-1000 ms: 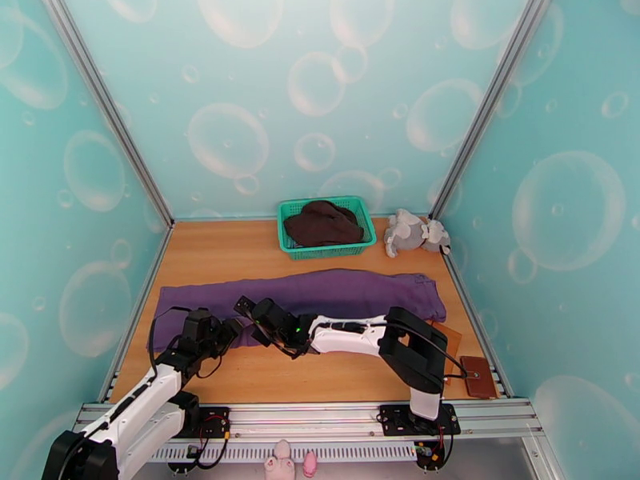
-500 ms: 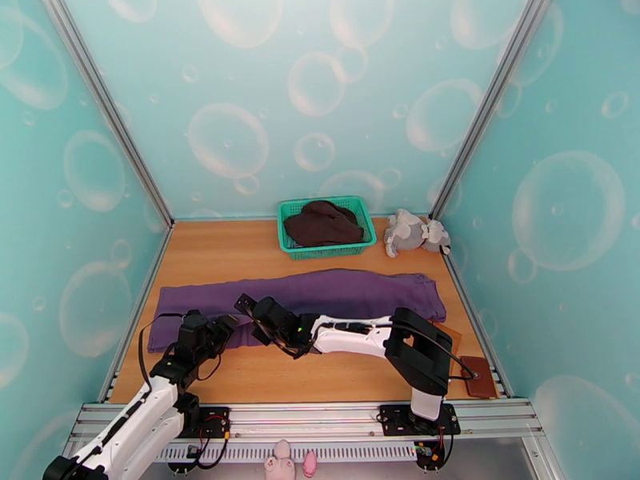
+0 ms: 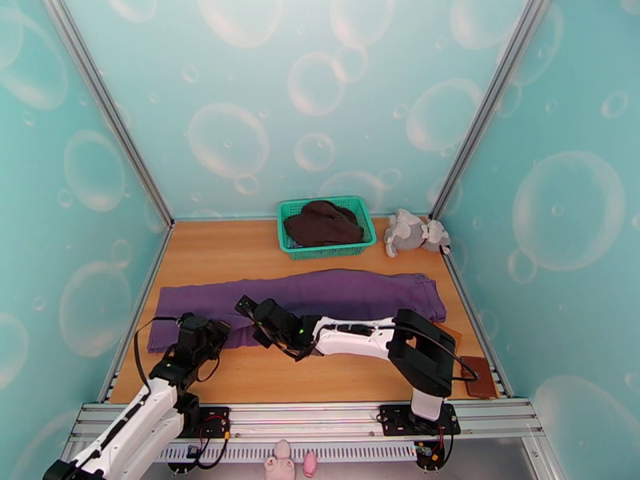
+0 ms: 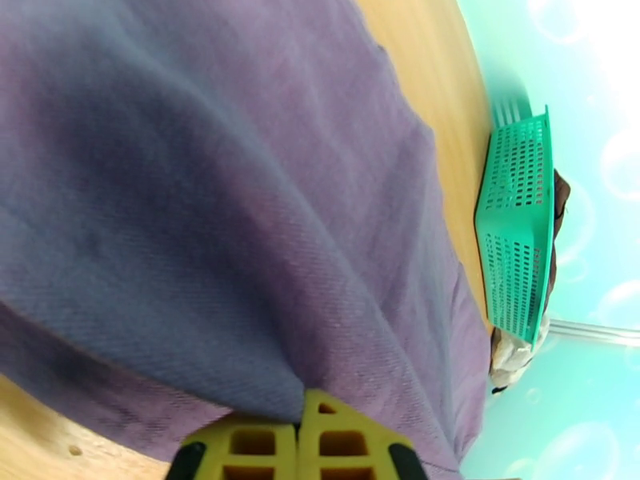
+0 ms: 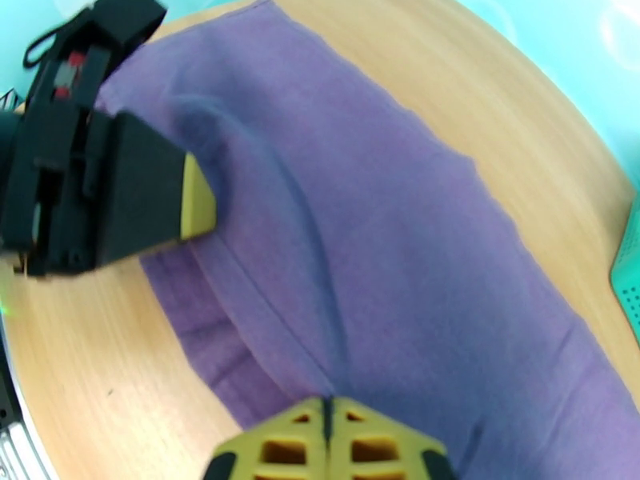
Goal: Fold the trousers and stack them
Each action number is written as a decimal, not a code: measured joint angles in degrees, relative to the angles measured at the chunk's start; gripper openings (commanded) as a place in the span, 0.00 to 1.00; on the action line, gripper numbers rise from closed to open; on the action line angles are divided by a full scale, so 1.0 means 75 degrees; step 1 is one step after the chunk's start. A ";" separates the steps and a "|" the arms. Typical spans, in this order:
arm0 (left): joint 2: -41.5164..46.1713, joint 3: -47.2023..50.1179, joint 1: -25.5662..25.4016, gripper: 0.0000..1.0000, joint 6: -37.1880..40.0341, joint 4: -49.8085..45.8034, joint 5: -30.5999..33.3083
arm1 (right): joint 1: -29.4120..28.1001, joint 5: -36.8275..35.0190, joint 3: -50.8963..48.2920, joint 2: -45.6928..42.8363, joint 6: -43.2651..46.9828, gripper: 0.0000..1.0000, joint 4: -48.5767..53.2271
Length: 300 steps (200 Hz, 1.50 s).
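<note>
The purple trousers (image 3: 344, 291) lie flat and lengthwise across the wooden table, from the left wall to the right side. My left gripper (image 3: 218, 330) is low at their near edge towards the left end. In the left wrist view its yellow fingers (image 4: 272, 442) meet, shut on a fold of the trousers (image 4: 240, 194). My right gripper (image 3: 242, 304) reaches leftwards across the table, just right of the left one. Its fingers (image 5: 360, 446) are pressed together on the near hem of the trousers (image 5: 400, 234), with the left gripper (image 5: 196, 203) close by.
A green basket (image 3: 328, 250) holding a dark brown garment (image 3: 322, 223) stands at the back centre. A grey plush toy (image 3: 414, 232) lies to its right. A brown flat object (image 3: 478, 376) rests at the front right corner. Bare wood lies in front of the trousers.
The left gripper has closed on the trousers' near edge, and its arm has drawn back a little towards the near left. The right arm has barely moved.
</note>
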<state>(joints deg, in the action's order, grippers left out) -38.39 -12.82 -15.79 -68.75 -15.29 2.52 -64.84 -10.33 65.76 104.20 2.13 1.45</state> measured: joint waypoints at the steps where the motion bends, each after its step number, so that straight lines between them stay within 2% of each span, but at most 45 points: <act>1: 0.0015 -0.0012 0.0000 0.00 0.0000 -0.0032 0.0012 | -0.0003 0.0003 -0.0012 -0.0003 0.0000 0.00 -0.0003; 42: 0.0892 -0.0481 -0.0006 0.00 0.0038 -0.1259 0.0376 | -0.0204 0.0178 -0.0379 -0.0058 -0.0242 0.00 -0.0280; 81: 0.1032 -0.0259 -0.0009 0.00 -0.0041 -0.1571 0.0344 | -0.0233 0.0230 -0.0644 -0.0058 -0.0595 0.00 -0.0662; 96: 0.1218 -0.0224 -0.0044 0.00 -0.0041 -0.1693 0.0329 | -0.0251 0.0256 -0.0801 -0.0061 -0.0711 0.05 -0.0842; 107: 0.1443 -0.0224 -0.0055 0.12 -0.0023 -0.1830 0.0315 | -0.0259 0.0335 -0.0935 -0.0067 -0.0822 0.11 -0.0976; 134: 0.2090 -0.0224 -0.0023 0.20 -0.0017 -0.2215 0.0536 | -0.0256 0.0425 -0.1504 -0.0364 -0.1142 0.28 -0.1169; 156: 0.2457 -0.0227 0.0003 0.22 -0.0012 -0.2381 0.0764 | -0.0230 0.0385 -0.2317 -0.1099 -0.1233 0.32 -0.1192; 187: 0.2311 -0.0431 0.0003 0.25 0.0262 -0.2366 0.1020 | 0.0111 0.0481 -0.2938 -0.2369 -0.1236 0.38 -0.1507; 207: 0.1649 -0.0624 0.0006 0.39 0.0796 -0.1868 0.1169 | 0.1046 0.1207 -0.2990 -0.2643 -0.1440 0.37 -0.2020; 220: 0.0769 -0.0822 0.0079 0.40 0.1093 -0.1384 0.1195 | 0.1862 0.1929 -0.2798 -0.2276 -0.1661 0.36 -0.2244; 243: -0.1699 -0.1425 0.0621 0.40 0.1877 -0.0306 0.0612 | 0.3025 0.3107 -0.2317 -0.0933 -0.2165 0.34 -0.2594; 268: -0.3969 -0.1970 0.1017 0.42 0.2492 0.0562 0.0050 | 0.3468 0.3905 -0.2206 0.0187 -0.2780 0.33 -0.2646; 300: -0.4911 -0.1973 0.1381 0.45 0.2634 0.0915 -0.0041 | 0.3675 0.4191 -0.2323 0.0449 -0.3436 0.33 -0.2734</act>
<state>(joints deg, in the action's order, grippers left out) -75.22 -27.62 -5.43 -48.99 -8.43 2.22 -37.28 21.10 48.34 107.57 -23.64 -19.05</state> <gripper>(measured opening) 0.446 0.332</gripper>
